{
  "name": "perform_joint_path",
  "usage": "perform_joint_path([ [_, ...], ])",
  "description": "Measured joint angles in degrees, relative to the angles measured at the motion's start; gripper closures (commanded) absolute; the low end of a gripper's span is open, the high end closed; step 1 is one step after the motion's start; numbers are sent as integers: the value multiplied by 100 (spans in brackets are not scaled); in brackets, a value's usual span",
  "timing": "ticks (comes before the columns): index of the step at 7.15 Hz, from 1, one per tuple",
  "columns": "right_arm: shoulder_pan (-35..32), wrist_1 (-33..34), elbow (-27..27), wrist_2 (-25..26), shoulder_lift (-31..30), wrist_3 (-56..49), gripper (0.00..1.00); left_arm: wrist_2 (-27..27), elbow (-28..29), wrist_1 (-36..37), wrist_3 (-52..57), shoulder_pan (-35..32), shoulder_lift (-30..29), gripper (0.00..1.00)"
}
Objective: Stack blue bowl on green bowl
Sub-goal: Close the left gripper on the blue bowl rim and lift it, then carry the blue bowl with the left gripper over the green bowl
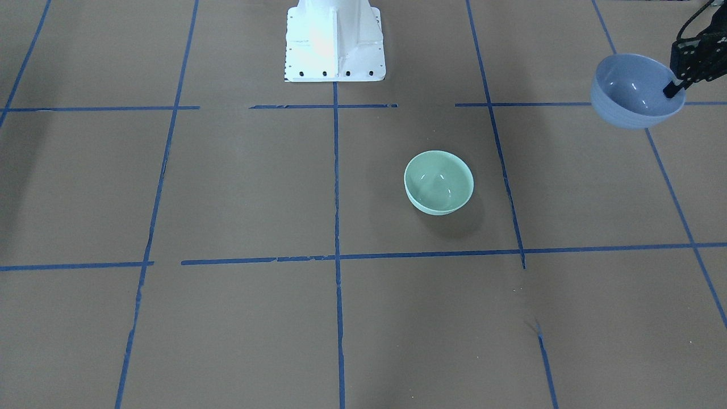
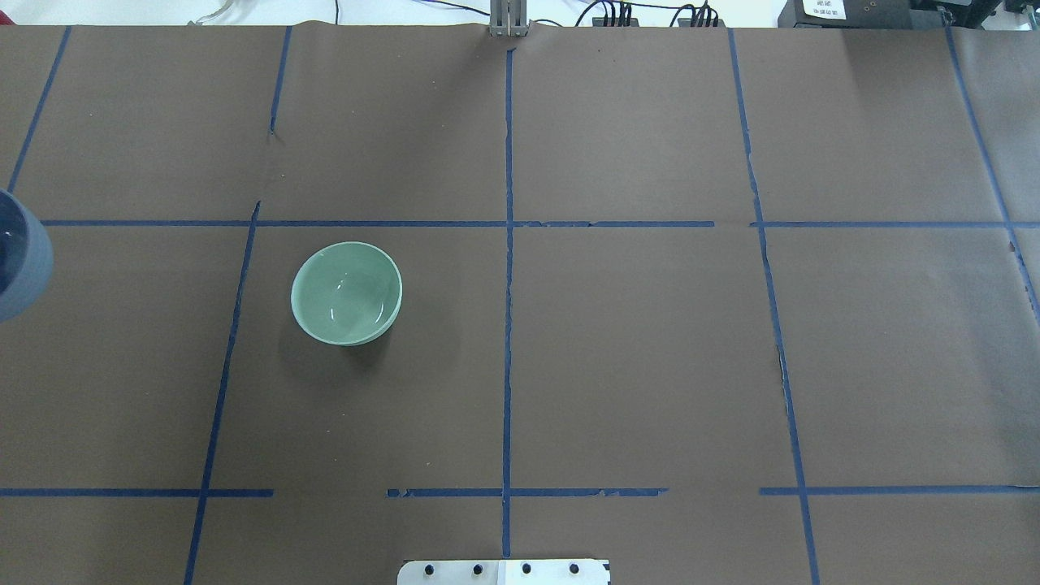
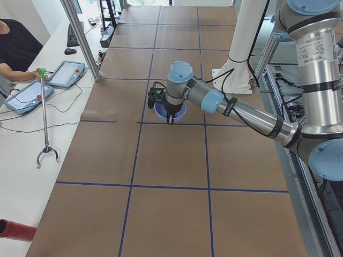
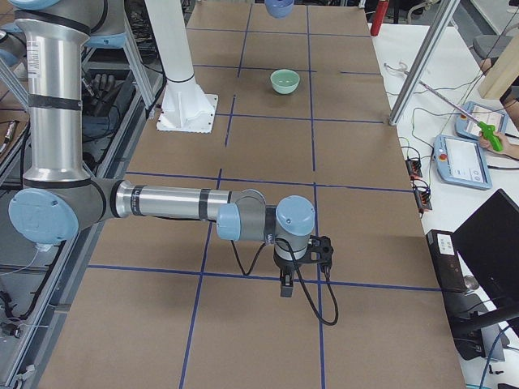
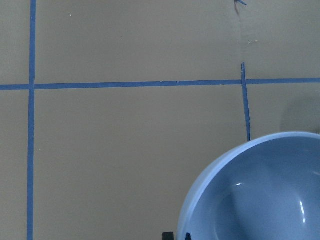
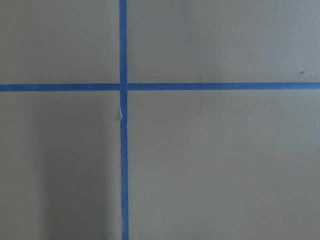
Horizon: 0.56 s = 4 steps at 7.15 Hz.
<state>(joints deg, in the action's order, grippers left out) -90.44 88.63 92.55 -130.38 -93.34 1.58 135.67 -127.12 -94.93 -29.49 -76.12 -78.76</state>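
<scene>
The blue bowl [image 1: 630, 91] hangs above the table, upright, held by its rim in my left gripper [image 1: 676, 88], which is shut on it. It also shows at the left edge of the overhead view [image 2: 18, 260], in the left wrist view [image 5: 260, 195] and in the left side view [image 3: 170, 111]. The green bowl [image 1: 438, 182] stands upright and empty on the brown table [image 2: 347, 292], well apart from the blue bowl. My right gripper [image 4: 285, 288] shows only in the right side view, low over the table far from both bowls; I cannot tell if it is open.
The white robot base [image 1: 335, 42] stands at the table's edge behind the green bowl. Blue tape lines [image 2: 508, 325] grid the table. A side bench holds tablets [image 3: 67, 72], and a person holds a grabber stick [image 3: 44, 118] there.
</scene>
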Motion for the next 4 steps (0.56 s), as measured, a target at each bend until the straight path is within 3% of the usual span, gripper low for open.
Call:
perform_joint_path([
  [2,0,0,0,-1,0,0,0,4,-106,251,-798,266,-404,100],
  [4,0,4,0,3,0,0,0,-46,-178,54,-2400,1274,-968,100],
])
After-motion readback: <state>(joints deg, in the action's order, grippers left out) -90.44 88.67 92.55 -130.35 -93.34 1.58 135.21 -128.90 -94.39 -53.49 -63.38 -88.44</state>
